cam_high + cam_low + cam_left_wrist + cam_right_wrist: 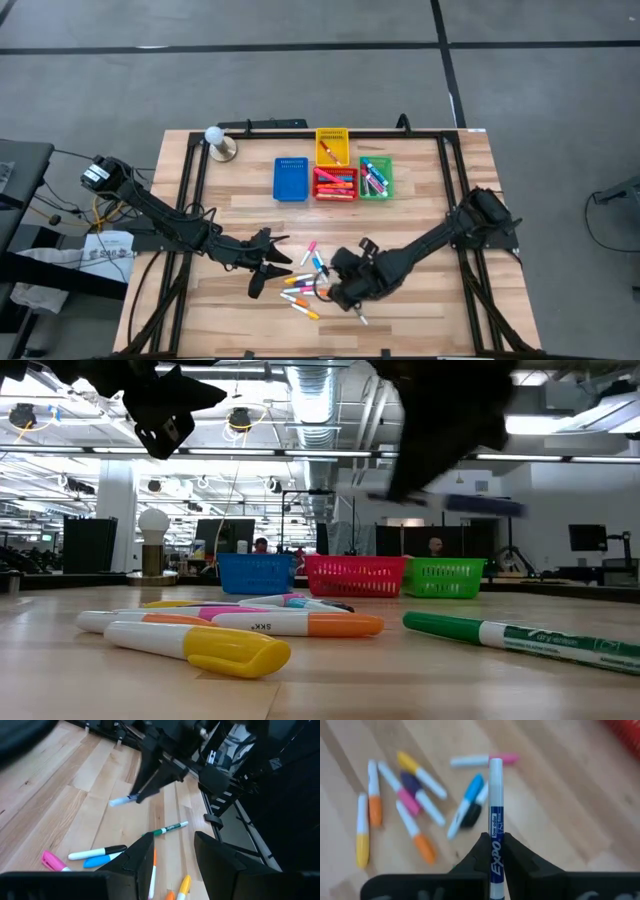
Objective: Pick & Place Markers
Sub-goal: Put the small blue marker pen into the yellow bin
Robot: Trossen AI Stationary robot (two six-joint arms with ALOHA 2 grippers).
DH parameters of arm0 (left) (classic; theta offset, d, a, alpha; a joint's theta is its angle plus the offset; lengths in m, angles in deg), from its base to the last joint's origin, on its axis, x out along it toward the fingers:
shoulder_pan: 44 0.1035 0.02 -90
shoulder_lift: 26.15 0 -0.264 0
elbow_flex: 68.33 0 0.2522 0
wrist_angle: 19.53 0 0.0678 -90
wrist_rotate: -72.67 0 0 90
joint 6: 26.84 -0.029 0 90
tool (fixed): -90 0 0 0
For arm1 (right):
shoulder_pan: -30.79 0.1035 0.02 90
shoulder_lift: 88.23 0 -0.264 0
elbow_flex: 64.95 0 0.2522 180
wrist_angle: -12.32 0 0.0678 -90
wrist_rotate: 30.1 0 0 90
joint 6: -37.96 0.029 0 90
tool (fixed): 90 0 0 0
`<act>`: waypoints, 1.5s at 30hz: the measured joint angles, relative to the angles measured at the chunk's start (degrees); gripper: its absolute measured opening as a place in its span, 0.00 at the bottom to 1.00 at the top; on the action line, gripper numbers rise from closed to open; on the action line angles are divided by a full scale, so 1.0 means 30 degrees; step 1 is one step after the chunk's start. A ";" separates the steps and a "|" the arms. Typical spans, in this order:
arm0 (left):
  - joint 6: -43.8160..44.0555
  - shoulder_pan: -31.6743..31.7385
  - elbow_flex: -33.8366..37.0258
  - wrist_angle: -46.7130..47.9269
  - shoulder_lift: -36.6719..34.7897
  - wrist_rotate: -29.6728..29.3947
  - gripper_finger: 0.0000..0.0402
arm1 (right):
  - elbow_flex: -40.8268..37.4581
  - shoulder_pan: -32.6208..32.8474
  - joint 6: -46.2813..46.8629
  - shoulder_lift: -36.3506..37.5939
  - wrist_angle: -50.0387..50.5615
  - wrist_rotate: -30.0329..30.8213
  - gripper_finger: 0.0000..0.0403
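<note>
Markers (303,285) on the bench?
— Yes. A loose scatter lies on the wood between the two pincers, just beside both. Caps pink, orange, yellow, blue, several with white barrels.

— Right pincer?
— Right pincer (495,851) is clamped narrow on one white marker with blue lettering (495,820), gripped partway along the barrel so that it runs out past the fingertips. It is lifted clear of the table; the scatter sits beneath and beyond it. From overhead this pincer (347,288) sits at the scatter's right edge.

— Left pincer?
— Left pincer (268,268) hangs at the scatter's left edge, jaws apart, nothing between them. Its wrist view shows the two fingers (142,855) spread, with a green marker (167,829) on the wood just ahead of them and pink, blue and orange ones below.

— Bins?
— Four, well beyond both pincers at the far side of the table: blue bin (291,178), red bin (336,185), green bin (376,177), and a yellow bin (332,143) behind the red. Red, green and yellow hold markers. Blue: empty.

— Anything else?
— A white ball on a small stand (218,142), beyond the left pincer.
</note>
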 joint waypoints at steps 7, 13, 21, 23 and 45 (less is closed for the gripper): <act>-0.0001 0.0006 0.0000 -0.0116 0.0000 0.0000 0.35 | 0.1669 -0.2070 -0.3227 0.0015 -0.0036 0.0987 0.07; -0.0007 0.0002 0.0000 -0.0135 0.0004 -0.0002 0.35 | 0.2833 -0.4296 -0.5722 0.0029 -0.0024 0.0991 0.04; -0.0354 0.0007 0.0000 -0.0269 0.0003 -0.0535 0.35 | 0.2879 -0.7714 -0.8116 0.0029 0.0286 0.0427 0.07; -0.0673 0.0007 0.0000 -0.0276 0.0002 -0.0987 0.35 | 0.2886 -0.8686 -0.8875 0.0029 0.0254 0.0016 0.06; -0.2667 0.1876 -0.0004 -0.0276 0.0000 -0.7431 0.35 | 0.2908 -1.8010 -1.6257 -0.0055 -0.6731 -0.4930 0.08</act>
